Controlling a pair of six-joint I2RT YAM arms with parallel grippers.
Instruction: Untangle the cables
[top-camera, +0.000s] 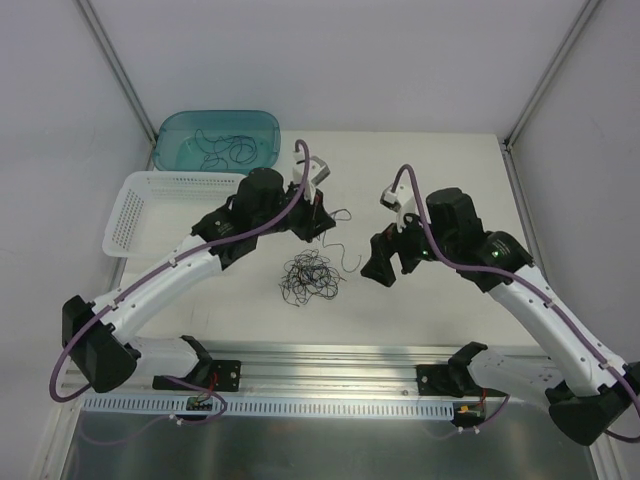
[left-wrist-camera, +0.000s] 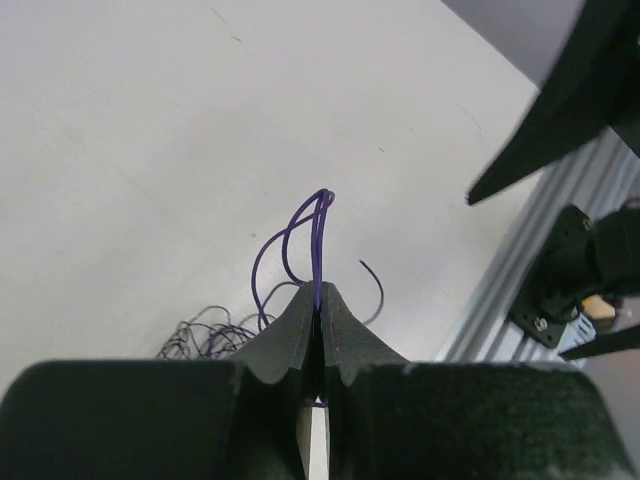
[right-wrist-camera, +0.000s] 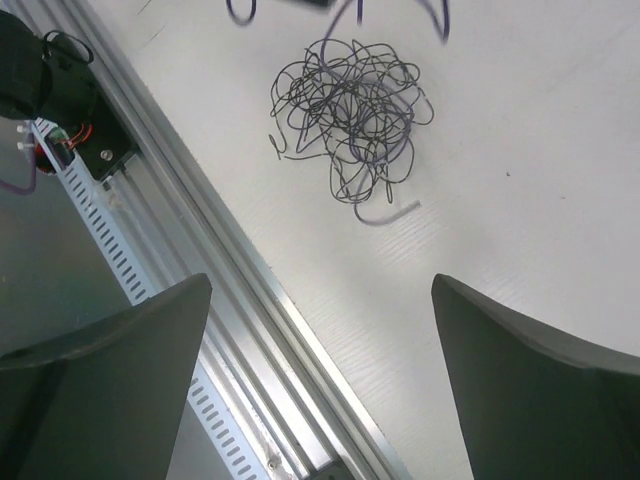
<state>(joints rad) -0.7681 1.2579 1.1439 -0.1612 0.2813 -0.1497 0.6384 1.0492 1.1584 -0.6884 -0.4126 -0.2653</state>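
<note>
Two grippers are working over one tangle of hair-thin dark blue-black cables (top-camera: 310, 277), taken here as the reference point. Far to the left of the tangle and beyond it, a translucent teal plastic tub (top-camera: 163, 148) is holding a few separate strands. A white plastic mesh basket (top-camera: 118, 225) is lying just nearer than the tub. The left gripper (left-wrist-camera: 318, 295) is hanging just beyond the tangle, jaws pressed together on a single looped strand (left-wrist-camera: 315, 225) that is arching out past its tips. The tangle itself is lying loose on the white table (top-camera: 430, 180). To the tangle's right, the right gripper (right-wrist-camera: 320, 340) is standing wide open, holding nothing. Judgement: the left arm is the nearer one. The pinched strand appears to be trailing back toward the tangle, so the coming pull should be running away from it.
</note>
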